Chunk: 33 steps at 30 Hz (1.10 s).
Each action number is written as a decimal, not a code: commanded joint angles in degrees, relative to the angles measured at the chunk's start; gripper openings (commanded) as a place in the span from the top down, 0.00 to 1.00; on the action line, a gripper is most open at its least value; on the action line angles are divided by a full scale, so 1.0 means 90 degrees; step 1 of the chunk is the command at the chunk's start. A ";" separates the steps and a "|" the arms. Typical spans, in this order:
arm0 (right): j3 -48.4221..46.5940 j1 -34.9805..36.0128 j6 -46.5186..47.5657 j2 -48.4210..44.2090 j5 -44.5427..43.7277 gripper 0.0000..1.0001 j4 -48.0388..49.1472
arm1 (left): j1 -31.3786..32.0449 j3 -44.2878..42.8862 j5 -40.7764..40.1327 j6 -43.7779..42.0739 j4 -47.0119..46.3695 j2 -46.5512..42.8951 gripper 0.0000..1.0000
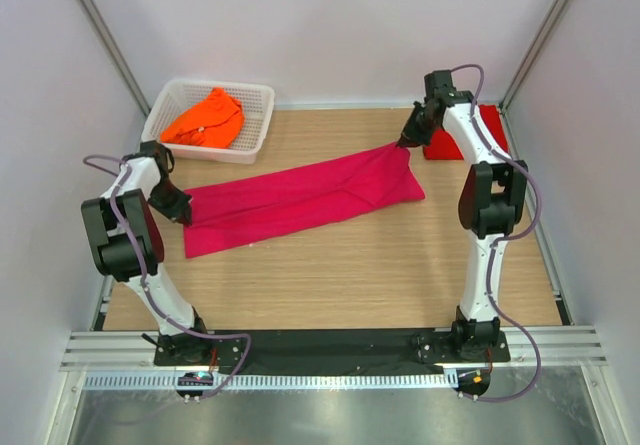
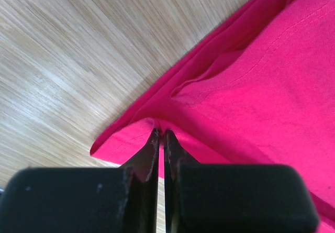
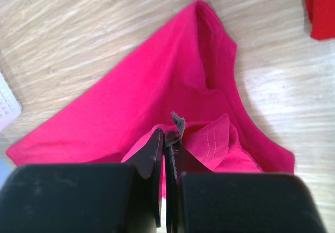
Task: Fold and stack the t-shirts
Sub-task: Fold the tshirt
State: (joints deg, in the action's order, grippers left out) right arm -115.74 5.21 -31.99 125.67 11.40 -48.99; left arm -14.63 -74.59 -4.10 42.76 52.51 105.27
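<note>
- Left gripper [image 1: 184, 211]: clamped on left end of magenta-pink t-shirt [image 1: 300, 197].
- Right gripper [image 1: 402, 143]: clamped on its far right corner.
- Shirt position: stretched diagonally across table [image 1: 380, 275].
- Orange t-shirt [image 1: 205, 120]: in basket [image 1: 258, 133].
- Red t-shirt [image 1: 491, 121]: far right corner.

Light wooden table [image 1: 330, 275], magenta-pink t-shirt [image 1: 300, 200] lay stretched in a long band from near the left edge toward the far right corner, red t-shirt [image 1: 442, 147] sat in that far right corner, white lattice basket [image 1: 262, 120] stood in the far left corner
</note>
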 commanded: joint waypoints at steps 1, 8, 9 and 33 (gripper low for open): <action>-0.0518 -0.0032 -0.0157 0.0264 0.0237 0.99 0.0063 | 0.0015 -0.0248 -0.0180 -0.0103 -0.0073 0.0129 1.00; -0.0782 -0.0052 -0.0205 0.0636 0.0257 0.99 -0.0113 | 0.0024 -0.0452 -0.0189 -0.0142 -0.0024 0.0295 0.95; -0.0763 -0.0052 -0.0215 0.0675 0.0247 0.99 -0.0103 | 0.0015 -0.0462 -0.0189 -0.0142 -0.0014 0.0285 0.91; 0.0904 0.0112 0.0547 -0.1087 0.0042 0.34 -0.0173 | 0.0669 0.0992 0.1852 -0.0591 -0.0913 -0.0985 0.68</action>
State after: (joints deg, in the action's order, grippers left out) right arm -114.96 3.07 -28.75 128.20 11.42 -52.58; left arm -8.34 -66.67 7.92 39.51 47.55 94.74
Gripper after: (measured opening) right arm 0.661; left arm 0.328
